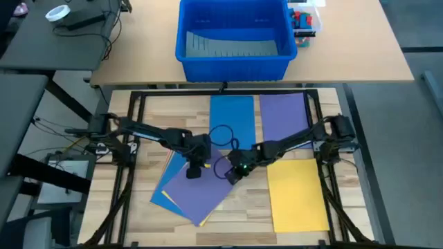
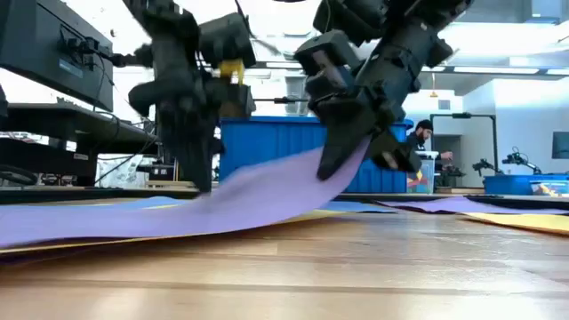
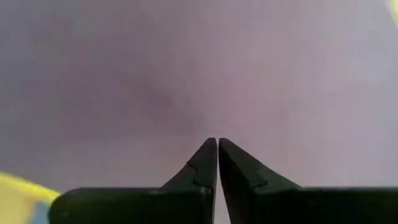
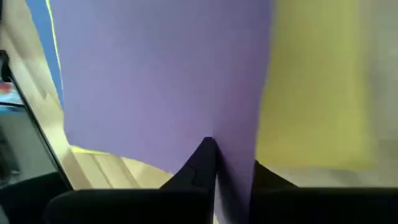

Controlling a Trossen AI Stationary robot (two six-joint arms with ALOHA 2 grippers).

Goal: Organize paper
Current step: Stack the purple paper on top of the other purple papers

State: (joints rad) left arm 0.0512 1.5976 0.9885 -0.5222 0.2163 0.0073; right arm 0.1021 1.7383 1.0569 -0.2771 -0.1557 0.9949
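Right gripper (image 2: 342,164), jaws closed on the corner of the purple sheet (image 1: 201,183), lifted it off the stack near the table's front edge. Long axis ran diagonally toward the front left corner. Left gripper (image 1: 195,171), jaws closed and empty, pressed down on the same sheet. Thin, limp, smooth paper, sagging between.

Both grippers, left (image 1: 194,171) and right (image 1: 234,170), closed, side by side.
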